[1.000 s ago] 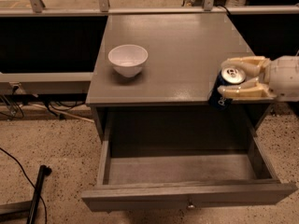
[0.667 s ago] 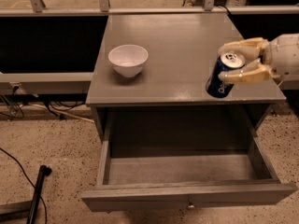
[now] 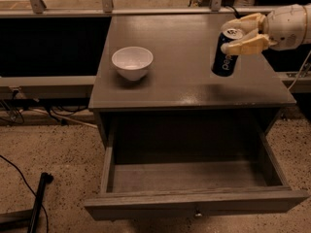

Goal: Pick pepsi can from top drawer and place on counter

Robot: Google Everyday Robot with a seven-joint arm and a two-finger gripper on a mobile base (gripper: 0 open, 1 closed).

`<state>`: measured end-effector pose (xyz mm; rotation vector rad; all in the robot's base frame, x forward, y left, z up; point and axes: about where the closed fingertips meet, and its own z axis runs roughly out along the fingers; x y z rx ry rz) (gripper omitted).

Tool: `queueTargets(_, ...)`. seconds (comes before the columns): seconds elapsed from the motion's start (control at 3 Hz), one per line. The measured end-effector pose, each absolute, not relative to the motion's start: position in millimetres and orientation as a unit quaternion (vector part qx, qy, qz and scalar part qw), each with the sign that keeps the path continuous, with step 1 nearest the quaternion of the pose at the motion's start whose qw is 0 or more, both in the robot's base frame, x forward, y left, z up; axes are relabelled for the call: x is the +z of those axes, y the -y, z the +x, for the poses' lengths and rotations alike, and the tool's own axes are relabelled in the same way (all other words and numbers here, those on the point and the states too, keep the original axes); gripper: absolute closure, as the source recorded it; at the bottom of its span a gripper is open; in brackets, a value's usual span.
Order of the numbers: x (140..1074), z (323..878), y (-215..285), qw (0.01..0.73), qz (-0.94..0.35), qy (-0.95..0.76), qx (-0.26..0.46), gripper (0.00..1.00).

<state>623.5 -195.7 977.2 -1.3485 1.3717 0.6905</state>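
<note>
Camera view looks down from the front onto the counter (image 3: 184, 42), a smooth grey-brown top with a faint sheen near its front edge. The pincer (image 3: 237, 34) reaches in from beyond the counter's right edge. Its 2 cream fingers (image 3: 248, 44) are closed around the upper part of the pepsi can (image 3: 224, 59), 1 finger on the far side of the silver top and 1 on the near side, so it is holding the can. The white wrist behind them stays outside the right edge.

The pepsi can is over the right part of the counter, near the right edge, leaning slightly with its top toward that edge and its white lettering facing the front. I cannot tell whether its base touches the surface or hangs just above it.

1 white bowl (image 3: 132, 62) stands upright on the left half of the counter, nearer the left edge than the middle and well apart from the can.

Below the counter's front edge the top drawer (image 3: 189, 177) is pulled far out, its bare wooden floor exposed, with a small metal knob (image 3: 197, 213) in the middle of its plank front. A black cable (image 3: 14, 171) lies on the speckled floor to the left.
</note>
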Motion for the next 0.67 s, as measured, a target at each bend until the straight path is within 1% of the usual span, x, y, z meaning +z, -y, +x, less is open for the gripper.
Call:
queueTargets(0.33,960.0,666.4,205.4,0.505,-0.524,-0.620,0.293,1.00)
queueTargets(0.67,937.8,694.9,206.8,0.490,-0.497,-0.649,0.301,1.00)
